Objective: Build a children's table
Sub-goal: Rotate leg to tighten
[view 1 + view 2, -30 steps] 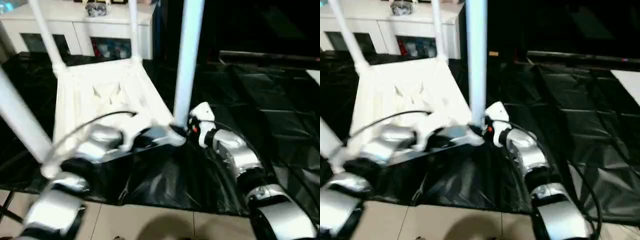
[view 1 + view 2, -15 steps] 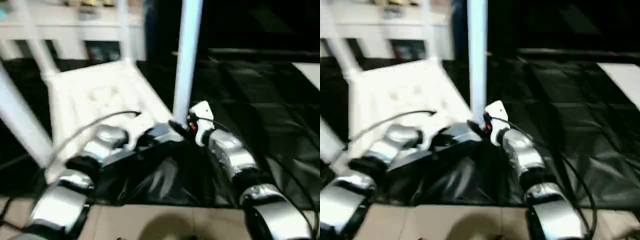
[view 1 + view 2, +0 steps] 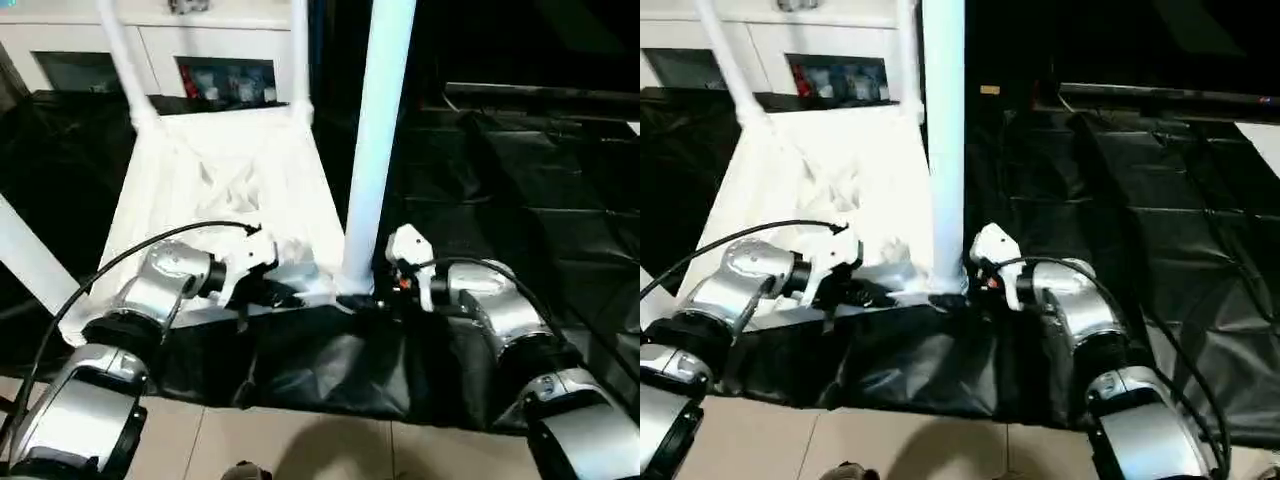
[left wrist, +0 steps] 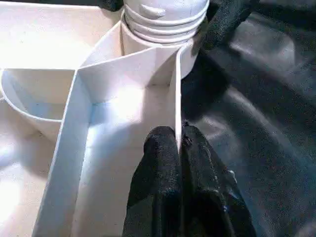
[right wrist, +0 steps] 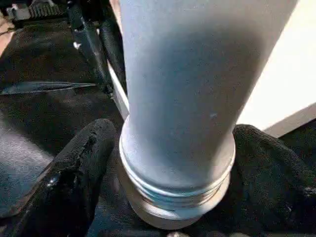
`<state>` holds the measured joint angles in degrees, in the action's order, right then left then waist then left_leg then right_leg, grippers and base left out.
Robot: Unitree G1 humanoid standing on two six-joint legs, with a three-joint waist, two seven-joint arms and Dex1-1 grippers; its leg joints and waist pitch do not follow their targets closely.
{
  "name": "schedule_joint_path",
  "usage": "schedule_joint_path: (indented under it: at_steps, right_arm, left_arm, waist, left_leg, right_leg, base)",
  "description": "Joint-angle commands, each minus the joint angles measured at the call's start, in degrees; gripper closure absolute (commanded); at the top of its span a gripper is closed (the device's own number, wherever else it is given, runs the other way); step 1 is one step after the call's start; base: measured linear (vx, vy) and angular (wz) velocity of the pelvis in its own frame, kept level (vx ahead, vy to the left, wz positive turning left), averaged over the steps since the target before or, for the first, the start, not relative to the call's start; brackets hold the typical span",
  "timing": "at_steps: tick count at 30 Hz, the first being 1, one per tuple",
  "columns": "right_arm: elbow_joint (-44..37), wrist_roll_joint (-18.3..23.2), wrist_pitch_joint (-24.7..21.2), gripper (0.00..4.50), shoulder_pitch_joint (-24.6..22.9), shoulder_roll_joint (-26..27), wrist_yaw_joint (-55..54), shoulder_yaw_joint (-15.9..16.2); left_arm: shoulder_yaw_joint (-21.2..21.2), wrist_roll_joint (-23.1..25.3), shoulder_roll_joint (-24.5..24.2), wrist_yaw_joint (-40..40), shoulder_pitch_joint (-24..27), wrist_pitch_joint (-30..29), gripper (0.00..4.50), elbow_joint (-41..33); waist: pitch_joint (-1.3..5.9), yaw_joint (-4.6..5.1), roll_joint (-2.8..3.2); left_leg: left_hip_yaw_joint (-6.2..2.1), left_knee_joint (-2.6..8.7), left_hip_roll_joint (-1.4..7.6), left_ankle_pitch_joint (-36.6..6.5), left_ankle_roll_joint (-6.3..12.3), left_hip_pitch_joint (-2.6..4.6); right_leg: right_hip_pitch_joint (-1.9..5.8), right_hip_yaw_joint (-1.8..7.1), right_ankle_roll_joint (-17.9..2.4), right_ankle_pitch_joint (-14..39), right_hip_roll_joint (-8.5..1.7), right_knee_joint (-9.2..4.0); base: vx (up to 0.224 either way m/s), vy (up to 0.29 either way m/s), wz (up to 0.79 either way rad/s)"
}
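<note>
A white plastic tabletop [image 3: 215, 195] lies upside down on crinkled, glossy black sheeting [image 3: 520, 200], its ribbed underside facing up. Smooth white tubular legs rise from its corner sockets; the nearest leg [image 3: 375, 140] stands upright at the near corner, its threaded collar seated in the round socket. Two more legs [image 3: 125, 60] stand at the far corners, in front of a white cabinet [image 3: 160, 45] with glass doors. The left gripper [image 4: 180, 158] has its two rough black fingers pressed together on a thin upright rib of the tabletop's near edge, just beside the nearest leg. The right gripper [image 5: 173, 173] sits at the base of that leg, its fingers [image 5: 81, 163] spread apart on either side of the collar. Both silver forearms reach in low, bent inward toward the nearest leg.
</note>
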<state>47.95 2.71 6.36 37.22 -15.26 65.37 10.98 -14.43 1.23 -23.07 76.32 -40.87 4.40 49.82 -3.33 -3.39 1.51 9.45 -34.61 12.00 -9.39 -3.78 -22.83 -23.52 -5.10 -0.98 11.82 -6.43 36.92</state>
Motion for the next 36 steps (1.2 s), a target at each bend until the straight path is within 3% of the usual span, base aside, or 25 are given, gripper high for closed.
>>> schedule_joint_path:
  at_steps: [1,6,7,10,13,26,34,36]
  right_arm:
    - [0.5,-0.3,-0.1,0.5,0.9,0.8,1.7,1.6]
    - [0.0,-0.1,1.7,0.5,1.3,0.9,2.7,1.8]
    - [-0.3,0.2,2.1,0.5,1.3,0.9,3.2,1.8]
    - [-1.4,0.3,3.0,0.5,1.0,0.7,4.1,1.9]
    - [-1.2,-0.4,3.1,0.5,0.7,0.6,3.8,2.2]
    - [1.5,-0.2,2.5,1.64,1.5,1.5,2.7,0.9]
    - [1.8,0.8,1.7,1.78,0.8,2.5,1.5,-0.1]
    - [2.3,1.5,0.7,1.78,0.3,3.7,-2.2,-1.7]
  left_arm:
    - [-0.2,-1.8,0.9,2.9,-0.5,1.5,4.5,-1.5]
    - [-0.4,-1.2,0.5,3.1,-0.9,2.0,4.5,-0.8]
    - [-0.3,-1.2,0.4,3.3,-0.8,2.0,4.5,-0.9]
    - [-0.1,-0.6,0.2,2.7,-0.9,2.1,4.5,-0.7]
    - [0.0,-0.4,0.3,2.3,-0.9,2.3,4.5,-0.4]
    - [0.2,-0.5,0.4,2.1,-0.6,2.3,4.5,-0.4]
    - [0.1,0.0,0.8,1.4,-0.7,1.7,4.5,0.0]
    - [-0.4,1.7,2.0,-2.9,-1.1,0.9,4.5,0.5]
  waist:
    - [4.21,0.09,-0.36]
    - [4.2,-0.13,-0.64]
    - [4.35,-0.27,-0.87]
    - [4.43,-0.38,-0.79]
    - [4.32,-0.43,-0.76]
    - [4.26,-0.72,-0.75]
    - [4.2,-0.69,-0.52]
    - [4.15,-0.69,-0.64]
  left_leg:
    - [0.4,4.23,1.16,-15.3,2.9,1.4]
    - [0.68,4.22,1.09,-14.7,2.62,1.53]
    - [0.78,4.07,1.03,-13.1,3.1,1.53]
    - [0.92,3.91,0.94,-10.8,4.39,1.43]
    - [0.95,3.94,0.92,-11.5,4.48,1.41]
    - [0.98,4.04,0.98,-12.0,3.84,1.4]
    - [0.96,4.19,1.02,-13.1,3.28,1.5]
    - [0.95,4.25,1.01,-13.6,2.98,1.54]
  right_leg:
    - [3.33,2.4,-14.8,8.9,-1.72,-4.67]
    - [3.11,2.95,-14.6,7.7,-1.67,-4.59]
    - [3.16,3.07,-14.8,5.6,-1.6,-4.4]
    - [3.19,3.09,-15.3,2.5,-1.49,-4.11]
    - [3.21,3.13,-15.1,4.1,-1.59,-4.32]
    - [3.12,3.18,-14.5,5.8,-1.56,-4.48]
    - [3.01,3.21,-14.6,6.2,-1.54,-4.56]
    - [3.04,3.24,-14.4,6.9,-1.56,-4.64]
  base:
    - [0.0,0.0,0.0]
    - [0.0,0.0,0.0]
    - [0.0,0.0,0.0]
    - [0.0,0.0,0.0]
    - [0.0,0.0,0.0]
    - [0.0,0.0,0.0]
    - [0.0,0.0,0.0]
    - [0.0,0.0,0.0]
